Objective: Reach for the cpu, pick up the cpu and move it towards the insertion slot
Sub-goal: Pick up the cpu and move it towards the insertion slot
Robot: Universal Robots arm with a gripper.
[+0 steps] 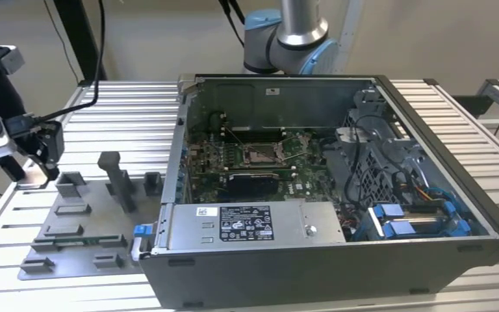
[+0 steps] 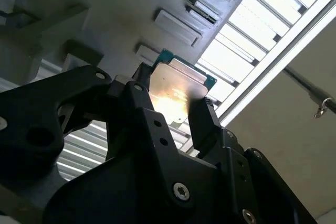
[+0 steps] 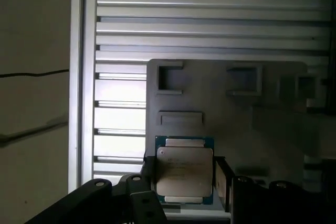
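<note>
Over fixture plate (image 3: 236,121), cpu (image 3: 185,174) clamped in jaws, silvery face toward wrist

my claw (image 2: 170,100) is matte black and blocky, with rounded linkage arms and flat fingers (image 2: 202,124); small silver hex screws (image 2: 181,191) stud its body. my arm (image 1: 301,16) is a silver tube with pale blue joint caps (image 1: 321,55), and a black cable (image 1: 99,65) hangs by my wrist.

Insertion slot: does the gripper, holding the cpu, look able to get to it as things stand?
Probably yes. The gripper holds the cpu outside the computer case, whose upper side is open, leaving the insertion slot bare from above. The case's side wall stands between them, though.
</note>
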